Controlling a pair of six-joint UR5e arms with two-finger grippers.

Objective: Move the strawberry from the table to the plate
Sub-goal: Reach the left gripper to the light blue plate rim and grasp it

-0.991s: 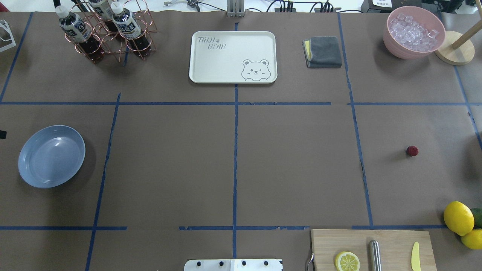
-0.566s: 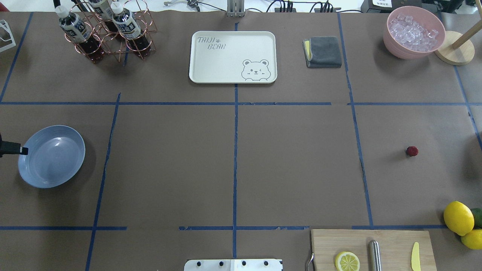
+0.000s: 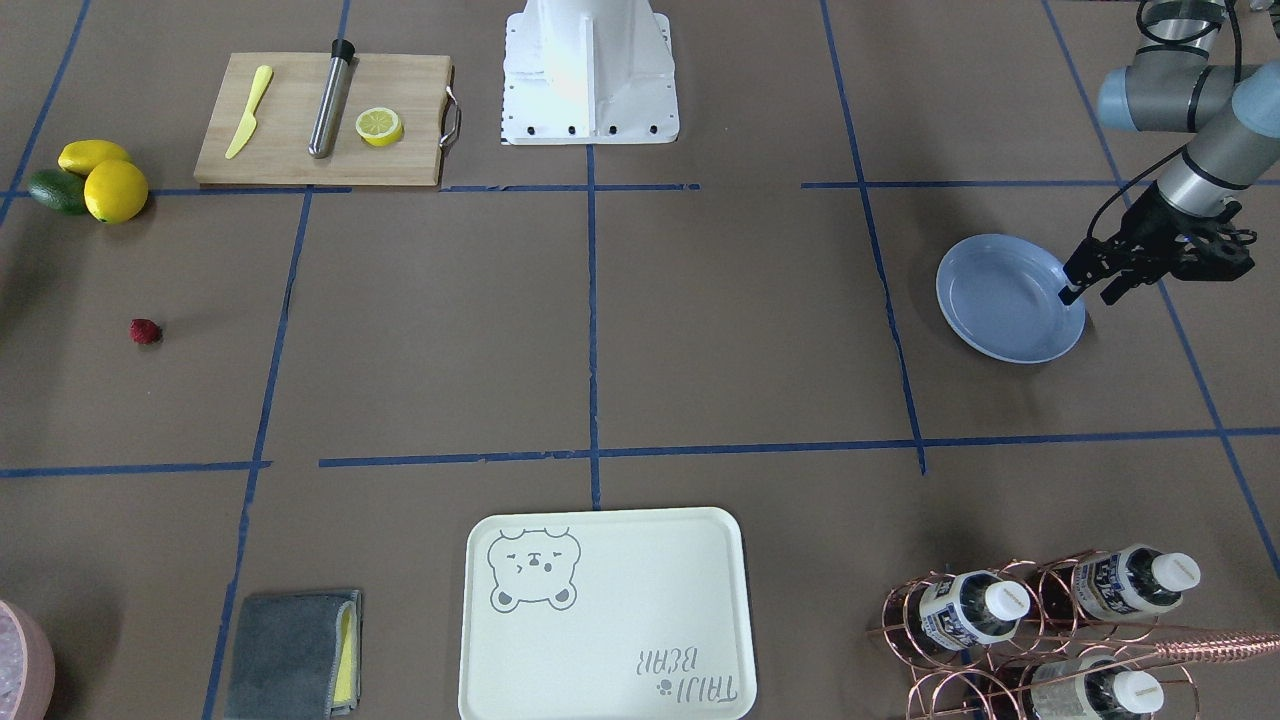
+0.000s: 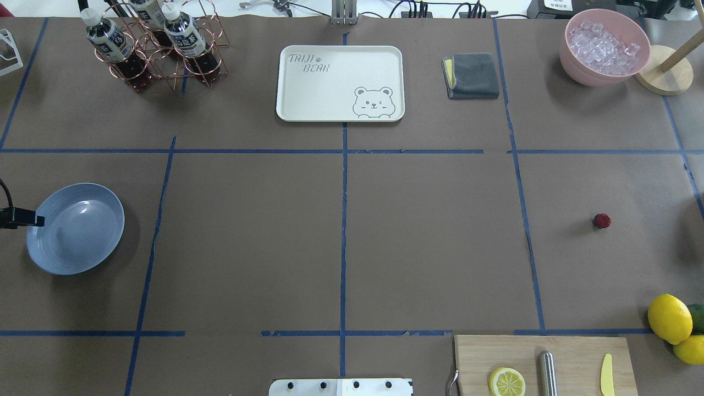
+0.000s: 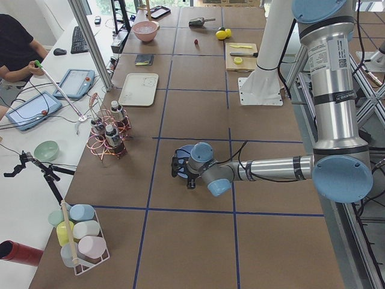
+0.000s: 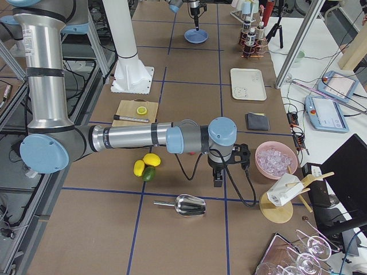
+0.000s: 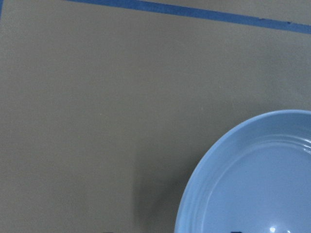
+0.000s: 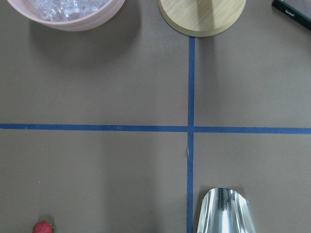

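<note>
**Strawberry not yet picked, plate waits at the other edge**

The strawberry (image 4: pixel 602 221) lies alone on the table (image 4: pixel 429 247), near the right edge of the tabletop, about midway between its near and far edges. The plate (image 4: pixel 77 231) sits close to the left edge, well apart from the berry. I judge the task is at the step of gripping the plate.

My left pincer (image 3: pixel 1087 296) hangs at the outer rim of the plate with its fingers closing and grasps nothing yet. My right pincer (image 6: pixel 218 179) is over the right edge, beyond the berry. It shows only in the side view, and it is released.

The next move, I think, belongs to the left arm, which must close on the plate's rim. The right arm must later come over the berry, go down with fingers apart and close gently, because the berry is tiny and may roll.

The lemons (image 4: pixel 669 318) lie at the near right corner and a metal scoop (image 8: pixel 223 211) lies close to my right pincer. The pink bowl (image 4: pixel 605 47) of ice stands at the far right corner. The cutting board (image 4: pixel 577 352) lies at the near edge and the tray (image 4: pixel 330 88) at the far edge. None of them lies between berry and plate.
</note>
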